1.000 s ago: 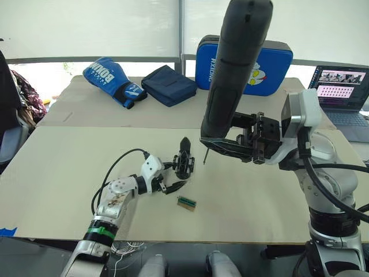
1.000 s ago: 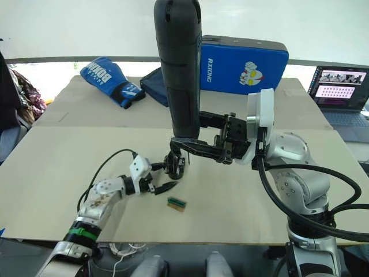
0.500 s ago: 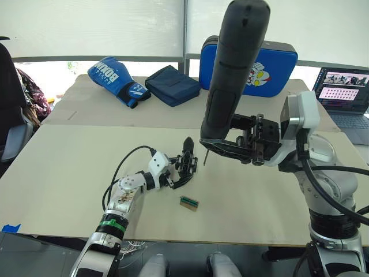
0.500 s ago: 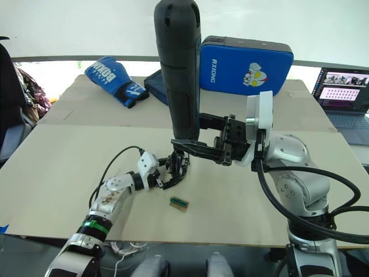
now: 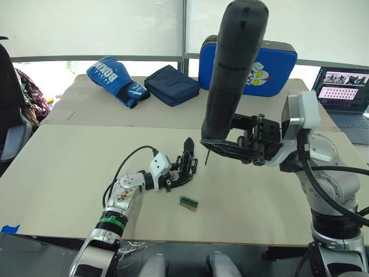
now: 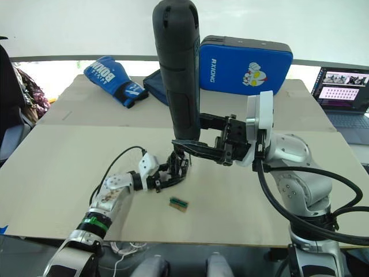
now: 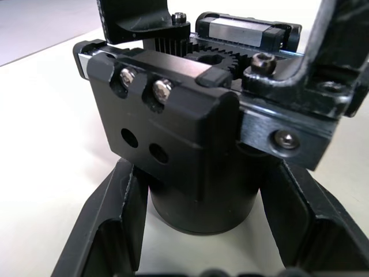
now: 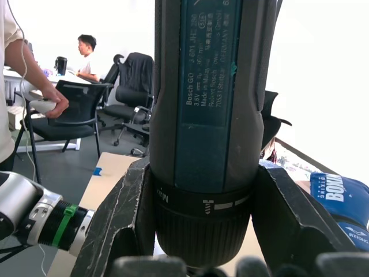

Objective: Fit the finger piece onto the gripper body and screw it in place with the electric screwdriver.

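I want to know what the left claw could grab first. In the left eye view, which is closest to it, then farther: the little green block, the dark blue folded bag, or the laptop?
1. Little green block, just below the left gripper in the picture.
2. Dark blue folded bag, on the table's far side.
3. Laptop, at the far right edge.

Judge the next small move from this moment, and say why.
Probably open the left pincer around the gripper body: its fingers clamp the round base, while the right pincer holds the electric screwdriver upright, bit just above.
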You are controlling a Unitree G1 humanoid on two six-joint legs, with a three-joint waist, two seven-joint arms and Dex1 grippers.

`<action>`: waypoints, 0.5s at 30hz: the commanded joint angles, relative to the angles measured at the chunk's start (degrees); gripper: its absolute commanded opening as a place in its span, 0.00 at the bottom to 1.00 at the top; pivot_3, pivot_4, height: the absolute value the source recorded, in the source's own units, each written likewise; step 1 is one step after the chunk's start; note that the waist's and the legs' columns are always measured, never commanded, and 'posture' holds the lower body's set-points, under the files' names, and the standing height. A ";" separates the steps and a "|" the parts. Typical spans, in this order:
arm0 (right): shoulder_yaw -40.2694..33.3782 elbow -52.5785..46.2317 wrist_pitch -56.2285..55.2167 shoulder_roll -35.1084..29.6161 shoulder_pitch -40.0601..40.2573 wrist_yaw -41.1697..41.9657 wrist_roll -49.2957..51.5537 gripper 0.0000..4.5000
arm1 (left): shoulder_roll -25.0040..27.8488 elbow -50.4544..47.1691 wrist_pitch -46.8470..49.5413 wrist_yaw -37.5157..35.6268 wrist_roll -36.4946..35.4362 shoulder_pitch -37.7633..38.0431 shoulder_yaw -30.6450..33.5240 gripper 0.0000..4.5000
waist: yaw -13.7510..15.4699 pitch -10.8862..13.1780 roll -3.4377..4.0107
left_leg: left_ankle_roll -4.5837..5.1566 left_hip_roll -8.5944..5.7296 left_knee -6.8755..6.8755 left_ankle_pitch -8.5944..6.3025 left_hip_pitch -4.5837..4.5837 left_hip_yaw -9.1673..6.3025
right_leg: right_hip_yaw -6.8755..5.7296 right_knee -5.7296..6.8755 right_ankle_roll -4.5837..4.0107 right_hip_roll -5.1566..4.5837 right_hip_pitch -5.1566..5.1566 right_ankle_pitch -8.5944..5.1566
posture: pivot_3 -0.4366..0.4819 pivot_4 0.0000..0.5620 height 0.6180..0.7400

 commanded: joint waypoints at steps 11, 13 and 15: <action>-2.57 -3.27 0.83 -2.36 0.79 -0.40 3.87 0.43 | 0.30 20.69 -12.61 -10.24 1.67 -9.00 0.32 0.51 | -0.41 0.01 -0.02 | 0.00 0.00 0.02 0.00 -0.01 -0.01 | -0.02 0.01 0.00 0.00 0.03 0.00 | 0.48 0.27 1.00; -2.61 -3.36 0.89 -2.41 0.85 -0.66 4.02 0.43 | 0.30 20.35 -11.97 -10.01 1.40 -8.76 0.73 0.74 | -0.44 0.00 -0.02 | 0.00 0.00 0.04 0.00 0.00 -0.02 | -0.03 0.02 0.01 0.00 0.04 0.00 | 0.48 0.27 1.00; -2.69 -3.48 1.03 -2.47 0.93 -0.78 4.14 0.43 | 0.31 18.78 -11.52 -8.96 0.80 -8.03 1.60 0.91 | -0.48 0.01 -0.02 | 0.00 0.00 0.05 0.00 0.01 -0.02 | -0.03 0.04 0.01 0.01 0.04 0.00 | 0.48 0.27 1.00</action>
